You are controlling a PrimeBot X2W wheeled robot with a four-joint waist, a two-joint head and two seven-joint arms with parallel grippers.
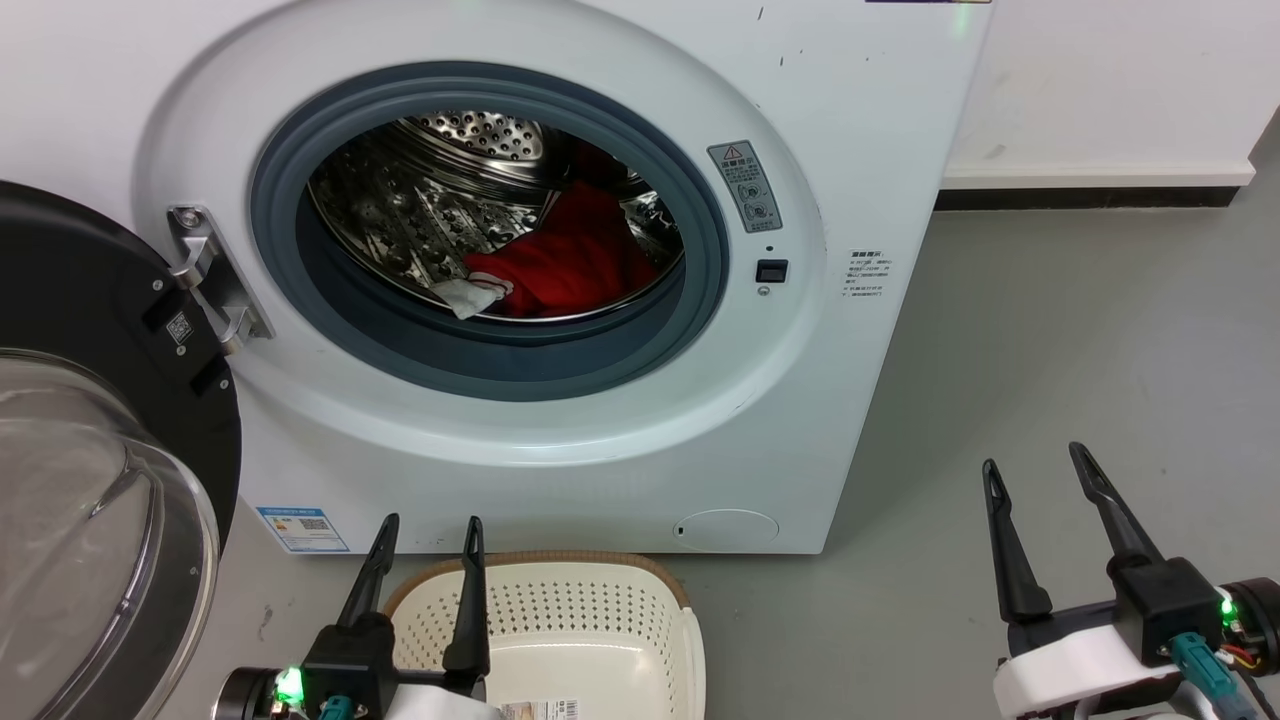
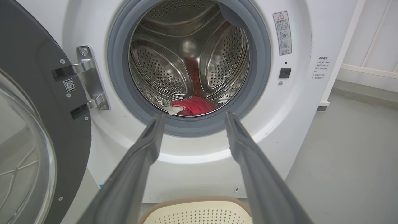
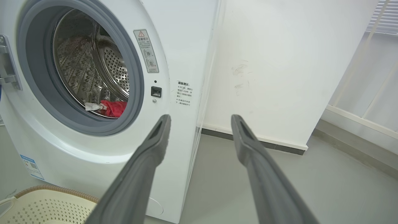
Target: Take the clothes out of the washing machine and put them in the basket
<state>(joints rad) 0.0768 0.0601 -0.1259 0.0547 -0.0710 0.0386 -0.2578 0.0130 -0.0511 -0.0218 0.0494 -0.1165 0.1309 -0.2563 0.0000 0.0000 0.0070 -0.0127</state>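
Observation:
The white washing machine (image 1: 560,460) stands with its black-rimmed glass door (image 1: 90,480) swung open to the left. Red clothes (image 1: 570,260), with a small white label at their left end, lie low in the steel drum (image 2: 186,62); the clothes (image 2: 194,105) also appear past my left fingers and, in the right wrist view, the clothes (image 3: 113,108) sit at the drum's lip. The cream basket (image 1: 560,620) rests on the floor before the machine. My left gripper (image 1: 430,525) is open above the basket's left side. My right gripper (image 1: 1035,460) is open over bare floor, right of the machine.
Grey floor (image 1: 1080,330) stretches to the right of the machine up to a white wall (image 1: 1110,90) with a dark skirting. The open door takes up the space at the left. A white railing (image 3: 367,93) runs along the far right.

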